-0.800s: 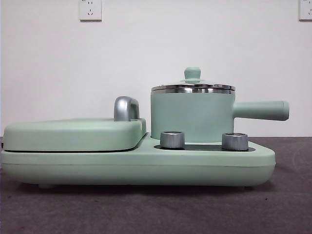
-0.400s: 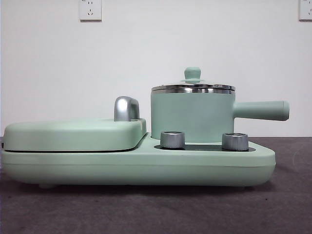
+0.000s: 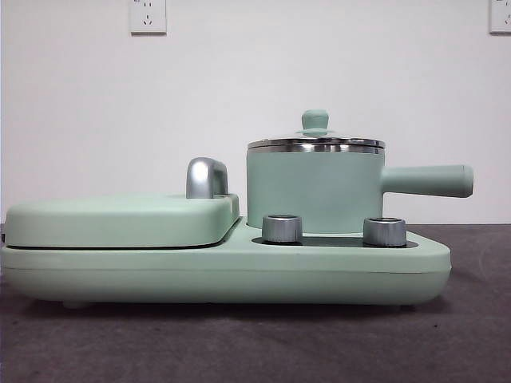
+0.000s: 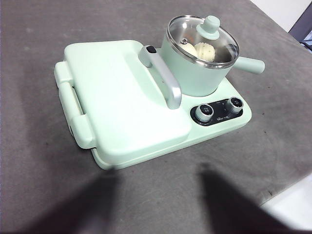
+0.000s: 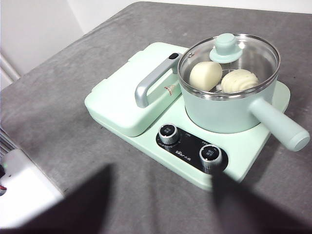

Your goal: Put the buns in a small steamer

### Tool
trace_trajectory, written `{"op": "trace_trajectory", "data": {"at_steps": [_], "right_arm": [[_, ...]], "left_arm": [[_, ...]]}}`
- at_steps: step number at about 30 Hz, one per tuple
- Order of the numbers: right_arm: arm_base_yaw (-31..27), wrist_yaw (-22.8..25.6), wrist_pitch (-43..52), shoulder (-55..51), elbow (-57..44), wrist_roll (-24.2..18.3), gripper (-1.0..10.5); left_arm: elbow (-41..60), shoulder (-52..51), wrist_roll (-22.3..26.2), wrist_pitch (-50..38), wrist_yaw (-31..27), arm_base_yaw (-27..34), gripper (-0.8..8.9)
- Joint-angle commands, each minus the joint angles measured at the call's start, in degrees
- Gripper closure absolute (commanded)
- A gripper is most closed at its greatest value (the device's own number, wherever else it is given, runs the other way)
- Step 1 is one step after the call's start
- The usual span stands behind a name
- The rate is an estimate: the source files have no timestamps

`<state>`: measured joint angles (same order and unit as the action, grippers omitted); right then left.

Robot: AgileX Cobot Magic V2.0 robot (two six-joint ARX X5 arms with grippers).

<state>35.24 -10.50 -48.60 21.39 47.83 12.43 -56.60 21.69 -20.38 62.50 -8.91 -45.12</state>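
Left gripper [image 4: 158, 204] fingers spread apart, holding nothing, shown only as two blurred dark shapes above the grey table [image 4: 39, 58]. Right gripper [image 5: 161, 204] fingers likewise parted and empty, well back from the appliance. Inside the small steamer [image 5: 229, 109], under its glass lid [image 5: 229, 61] with the green knob: the smooth bun [image 5: 204, 75] and the ridged bun [image 5: 239, 80], side by side, touching or nearly so. Beside the steamer on the shared mint-green base [image 3: 239, 275], a flat lidded griddle [image 4: 117, 92] with a chrome handle [image 4: 163, 80]. In front of the steamer, two steel dials [image 5: 190, 144]. Buns hidden from the front view by the pot wall; fingers' near ends cut off by both wrist pictures' bottom edges. Wall sockets [image 3: 148, 16] cropped at the top.
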Motion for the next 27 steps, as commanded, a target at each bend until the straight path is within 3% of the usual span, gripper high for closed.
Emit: {"op": "trace_trajectory", "data": {"at_steps": [1,19,23,27], "right_arm": [[0.4,0.0,0.6,0.2,0.3,-0.9,9.2],[0.4,0.0,0.6,0.2,0.4,-0.9,9.3],[0.4,0.0,0.6,0.2,0.4,-0.9,9.3],[0.4,0.0,0.6,0.2,0.4,-0.9,9.3]], "left_arm": [[-0.4,0.4,0.2,-1.1,-0.3,-0.5,8.07],[0.7,-0.2,0.0,-2.2,-0.3,0.9,8.06],[5.2,-1.4,0.0,-5.6,-0.3,7.5,8.06],[14.5,-5.9,1.2,-14.3,-0.3,17.7,8.06]]}}
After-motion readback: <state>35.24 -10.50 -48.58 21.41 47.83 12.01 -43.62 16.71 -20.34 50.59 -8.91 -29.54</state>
